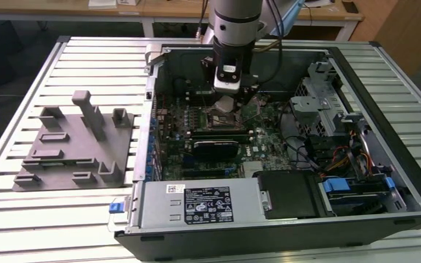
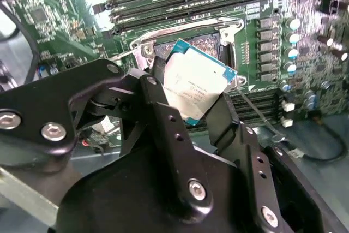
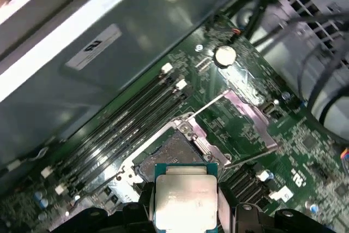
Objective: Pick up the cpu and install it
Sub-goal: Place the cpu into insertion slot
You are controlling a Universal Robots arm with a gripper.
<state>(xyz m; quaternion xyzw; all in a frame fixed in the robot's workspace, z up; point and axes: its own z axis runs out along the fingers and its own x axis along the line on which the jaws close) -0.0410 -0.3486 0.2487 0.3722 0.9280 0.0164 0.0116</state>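
The gripper (image 2: pixel 188 99) is clamped on the cpu (image 2: pixel 193 80). Its two black fingers (image 2: pixel 163 118) press opposite edges of the chip, which is tilted with its silvery top showing. In the first wrist view the cpu (image 3: pixel 185 197) sits between the fingertips, and the open CPU socket (image 3: pixel 173 154) lies just beyond them; the chip is not seated in it. The socket's load plate (image 3: pixel 248 114) is swung open to one side, with memory slots (image 3: pixel 128 121) on the other. In the exterior view the gripper (image 1: pixel 234 96) hangs inside the open computer case (image 1: pixel 386 164), over the motherboard (image 1: pixel 265 145). The gray slotted fixture (image 1: pixel 79 142) lies well apart from it, toward the exterior view's left.
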